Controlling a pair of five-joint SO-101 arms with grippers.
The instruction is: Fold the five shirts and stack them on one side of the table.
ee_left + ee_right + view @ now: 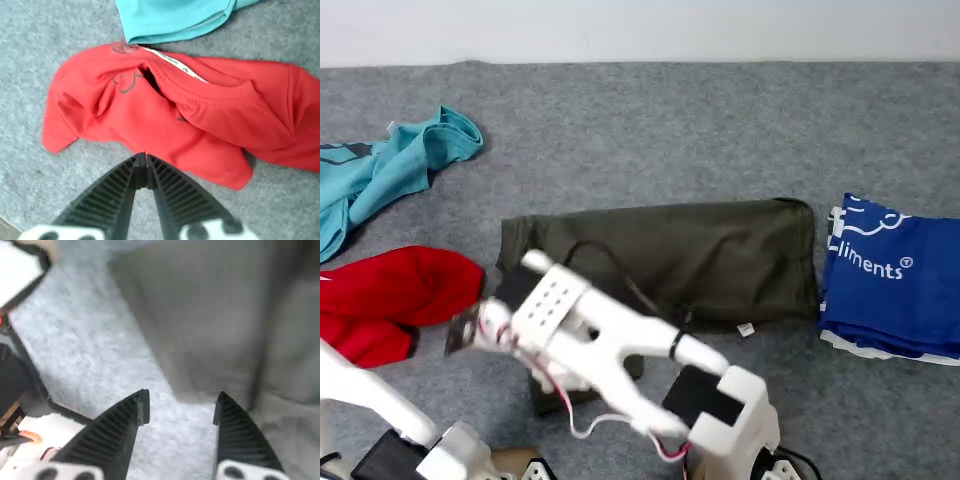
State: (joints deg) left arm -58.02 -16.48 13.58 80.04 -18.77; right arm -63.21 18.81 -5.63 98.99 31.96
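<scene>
At the upper left of the high view, a teal shirt (390,165) lies crumpled on the grey table (670,120). Below it, at the left edge, sits a bunched red shirt (395,295). The left gripper (146,170) has its jaws pressed together on nothing, over bare table just beside the red shirt's edge. In the centre a dark green shirt (710,260) lies folded into a broad rectangle. The right arm (620,345) crosses its lower left corner. The right gripper (180,407) hangs over that shirt's edge with jaws spread apart, holding nothing. At the right edge a folded blue shirt (900,270) rests on a white garment (850,345).
</scene>
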